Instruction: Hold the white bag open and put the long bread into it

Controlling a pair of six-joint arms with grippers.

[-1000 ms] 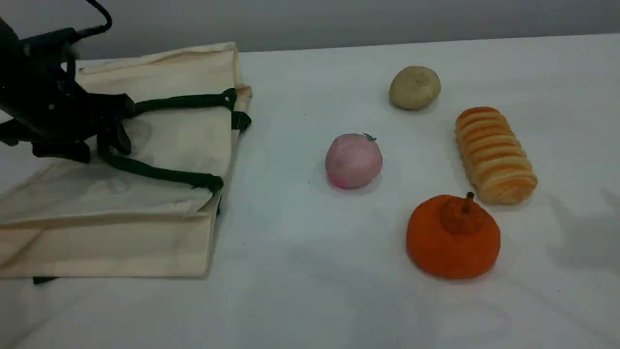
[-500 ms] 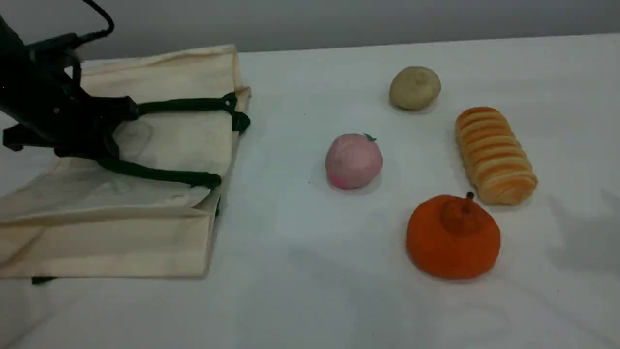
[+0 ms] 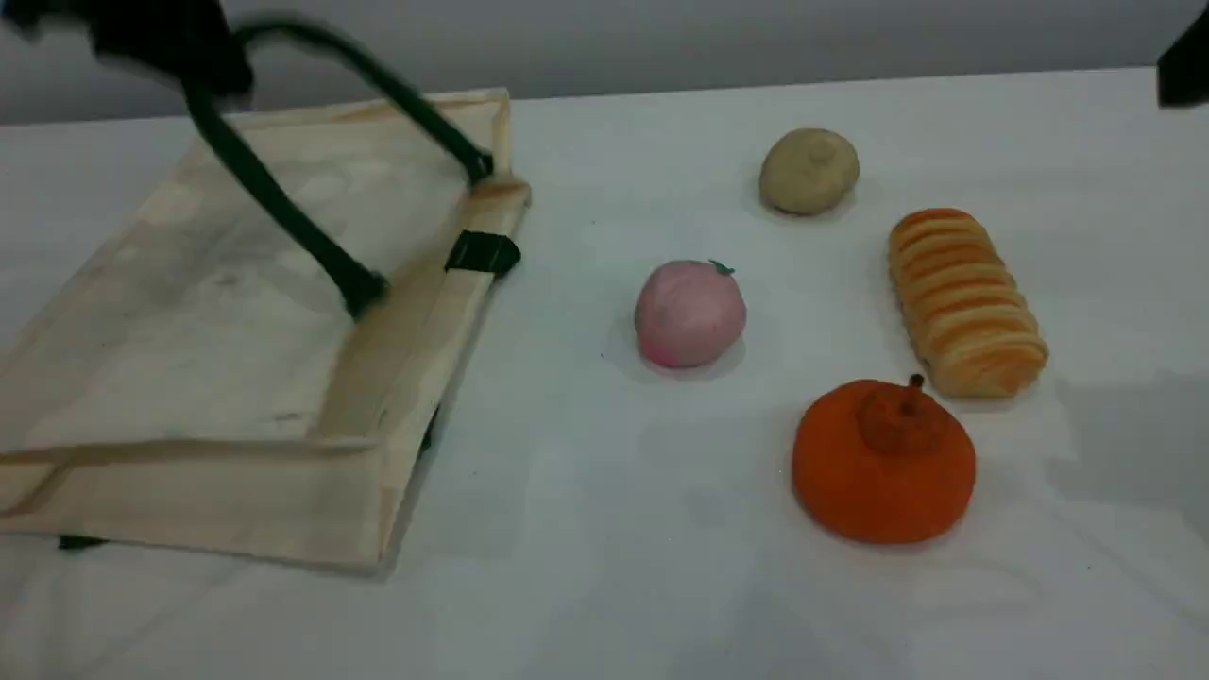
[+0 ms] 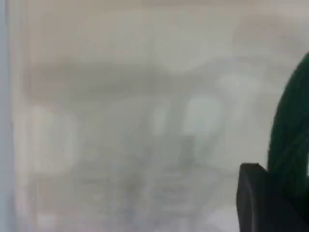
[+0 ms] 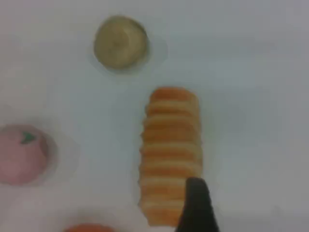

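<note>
The white bag (image 3: 217, 312) lies at the table's left, mouth toward the middle. One dark green handle (image 3: 283, 203) is pulled up in an arch, and the upper cloth layer rises with it. My left gripper (image 3: 179, 47), blurred at the top left, is shut on that handle. In the left wrist view one black fingertip (image 4: 256, 198) sits beside the green handle (image 4: 292, 130) over blurred cream cloth. The long bread (image 3: 963, 300) lies on the table at the right. My right gripper hovers above the long bread (image 5: 170, 154) with one fingertip (image 5: 195, 208) showing and nothing held.
A pink ball (image 3: 689, 314) sits mid-table, a beige bun (image 3: 808, 170) behind it and an orange pumpkin-like ball (image 3: 883, 461) in front of the bread. A dark part of the right arm (image 3: 1185, 66) shows at the top right corner.
My left gripper shut on the green handle and rose to the top left, pulling the handle up and lifting the bag's upper layer. The right arm has come into the top right corner.
</note>
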